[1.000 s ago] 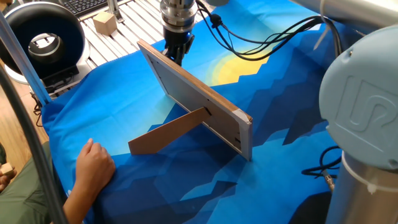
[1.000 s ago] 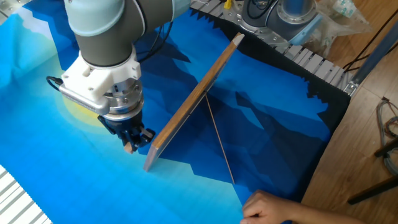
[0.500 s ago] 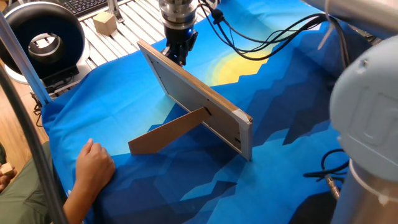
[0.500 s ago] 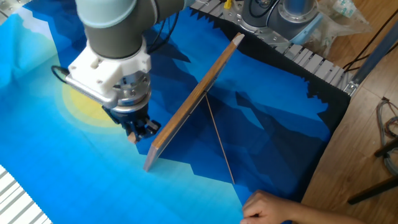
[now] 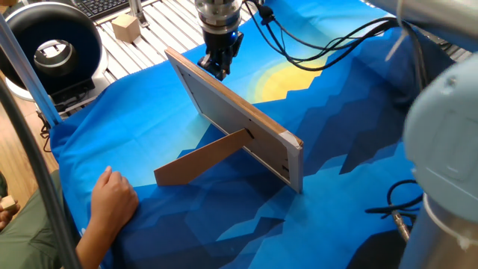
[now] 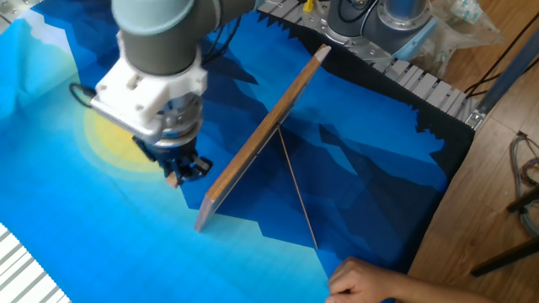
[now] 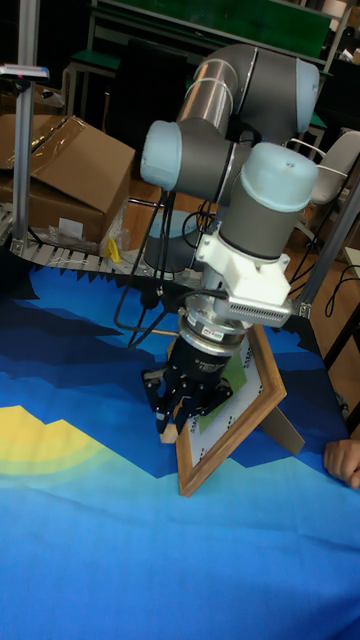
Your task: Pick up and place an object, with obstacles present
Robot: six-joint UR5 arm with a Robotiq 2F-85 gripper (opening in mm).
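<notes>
My gripper (image 5: 217,69) hangs just behind the far end of the obstacle board (image 5: 233,113), close to its top edge. In the other fixed view the gripper (image 6: 179,172) is shut on a small tan wooden block (image 6: 173,179), held above the blue cloth beside the board (image 6: 263,135). The tall fixed view shows the block (image 7: 169,431) in the fingers, next to the board's near corner (image 7: 232,432). The board stands tilted, propped by a brown strut (image 5: 200,160). In the one fixed view the fingers mostly hide the block.
A person's hand (image 5: 112,198) rests on the blue cloth (image 5: 336,127) near the strut's foot. A wooden cube (image 5: 125,28) and a black round device (image 5: 52,43) sit on the slatted table at the back left. Cables (image 5: 314,46) trail from the arm.
The gripper, with the block still in it, has risen a little and shifted along the board's far side. The board, strut and hand have not moved.
</notes>
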